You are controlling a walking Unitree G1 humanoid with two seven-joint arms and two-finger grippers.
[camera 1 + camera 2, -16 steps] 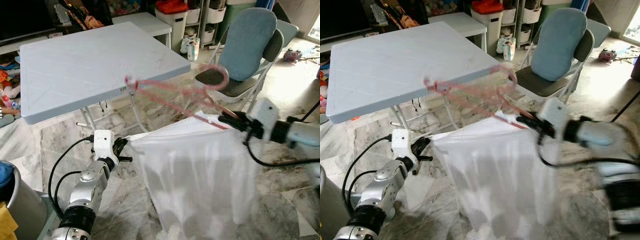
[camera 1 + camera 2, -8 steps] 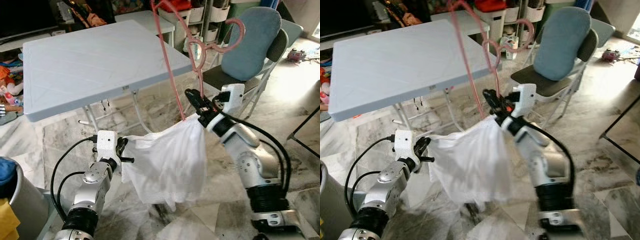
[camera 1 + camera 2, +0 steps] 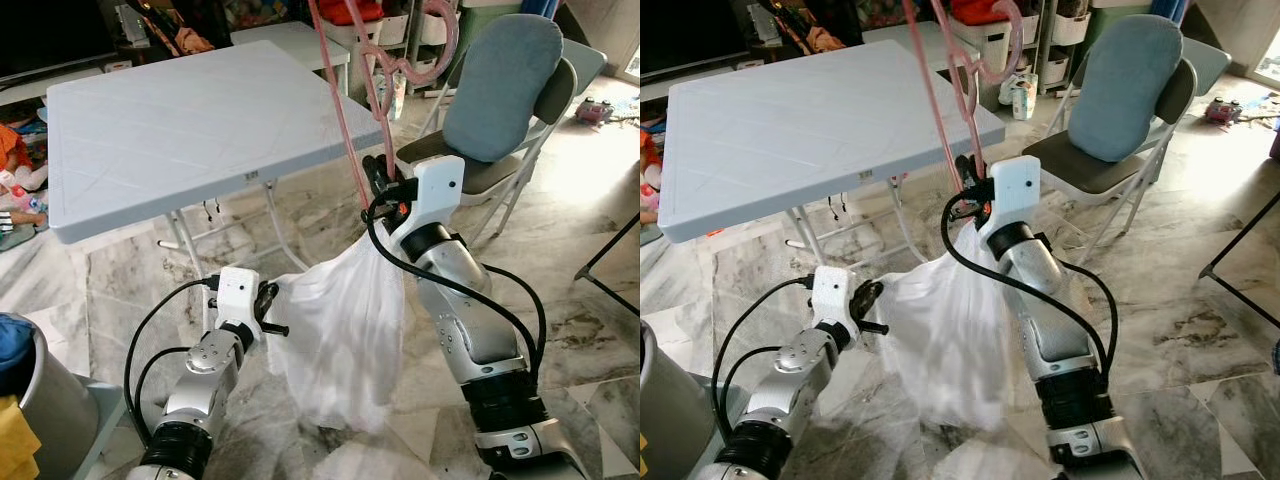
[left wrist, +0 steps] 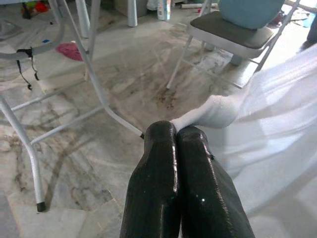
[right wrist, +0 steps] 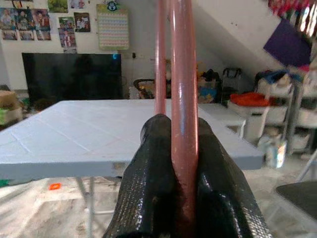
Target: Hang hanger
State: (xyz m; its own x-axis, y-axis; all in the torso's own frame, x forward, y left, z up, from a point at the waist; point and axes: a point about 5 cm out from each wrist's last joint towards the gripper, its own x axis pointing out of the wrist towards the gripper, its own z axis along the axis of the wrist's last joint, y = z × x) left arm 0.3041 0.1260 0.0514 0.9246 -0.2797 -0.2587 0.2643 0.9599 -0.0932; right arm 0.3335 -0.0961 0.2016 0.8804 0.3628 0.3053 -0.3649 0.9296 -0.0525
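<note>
The right gripper [image 3: 377,183] is clamping its fingers tight on a pink hanger [image 3: 345,140], raising it upright beside the grey folding table [image 3: 190,120]. A white garment [image 3: 345,320] is hanging below it, one corner pinched between the closed fingers of the left gripper [image 4: 177,130], lower left.

A lived-in home; marble floor [image 3: 590,200], folding table [image 3: 190,120], television [image 5: 74,74], probably toys scattered about
</note>
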